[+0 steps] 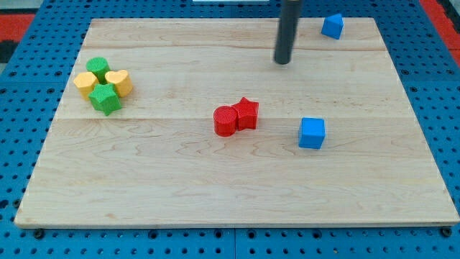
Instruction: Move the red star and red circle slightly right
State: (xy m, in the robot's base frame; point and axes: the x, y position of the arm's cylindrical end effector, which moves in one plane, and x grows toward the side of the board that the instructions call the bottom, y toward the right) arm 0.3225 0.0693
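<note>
Red pair sits near the middle of the worktop (237,187): the red circle (226,121) on the view's left, touching the red star (247,113) on its right. No fingers on this rig, so no open or closed state to report, just a rod. My tip (283,60) is up toward the view's top, well apart from both and a bit right of the star.

Worries: I need to get round to the circle's left side, and cutting straight down could clip the star and knock it the wrong way. Pushing the circle off-centre might make the two split or the star spin away. Overshoot and they run into the blue cube (312,133) nearby on the right. The yellow and green cluster (105,85) and the other blue block (332,26) are far enough off.
</note>
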